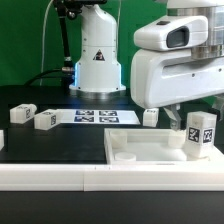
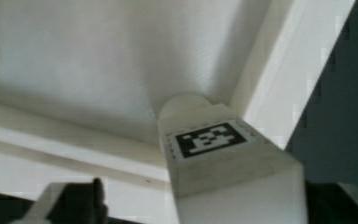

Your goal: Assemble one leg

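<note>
Above the white slab, the arm reaches straight down, its fingers closing on an upright leg.

Robotics lab: arm base, marker board

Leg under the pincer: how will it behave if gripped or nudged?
Probably rigid and light: the leg looks like a small moulded plastic block. With its square section and flat faces, it should not roll. The smooth white surface may be a bit slippery, and the stubby shape suggests it resists tipping.
</note>
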You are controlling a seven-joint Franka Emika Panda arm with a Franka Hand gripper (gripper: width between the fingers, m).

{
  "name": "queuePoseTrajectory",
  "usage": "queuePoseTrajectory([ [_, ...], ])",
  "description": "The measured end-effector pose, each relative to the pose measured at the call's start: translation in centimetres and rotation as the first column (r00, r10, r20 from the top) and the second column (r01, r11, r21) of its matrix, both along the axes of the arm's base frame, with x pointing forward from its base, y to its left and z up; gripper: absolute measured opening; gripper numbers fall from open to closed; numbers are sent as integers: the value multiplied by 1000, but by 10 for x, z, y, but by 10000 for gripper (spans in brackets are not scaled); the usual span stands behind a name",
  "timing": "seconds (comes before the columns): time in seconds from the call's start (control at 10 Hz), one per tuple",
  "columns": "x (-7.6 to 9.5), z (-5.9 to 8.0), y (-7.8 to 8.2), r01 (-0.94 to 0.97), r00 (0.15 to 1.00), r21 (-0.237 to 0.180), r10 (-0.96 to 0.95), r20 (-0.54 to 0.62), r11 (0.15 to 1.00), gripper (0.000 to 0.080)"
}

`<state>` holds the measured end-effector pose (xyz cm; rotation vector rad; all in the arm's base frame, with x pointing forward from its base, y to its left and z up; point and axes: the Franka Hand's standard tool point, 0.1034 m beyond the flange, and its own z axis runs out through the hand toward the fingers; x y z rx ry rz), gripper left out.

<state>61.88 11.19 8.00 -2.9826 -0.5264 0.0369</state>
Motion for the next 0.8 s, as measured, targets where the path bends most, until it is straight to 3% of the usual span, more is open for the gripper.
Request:
queuePoseTrajectory([
  [0.1, 0, 0, 0, 0, 1000, 0, 0, 0, 1000, 382],
  [0.2, 0, 0, 0, 0, 1000, 0, 0, 0, 1000, 382],
  [0.3, 0, 0, 0, 11, 1000, 0, -11, -1, 1000, 291],
  [0.5, 0, 0, 0, 26, 1000, -1, -26, -3, 1000, 291],
  [0.8, 0, -1, 1, 370, 928, -5, -370, -44, 929, 291],
])
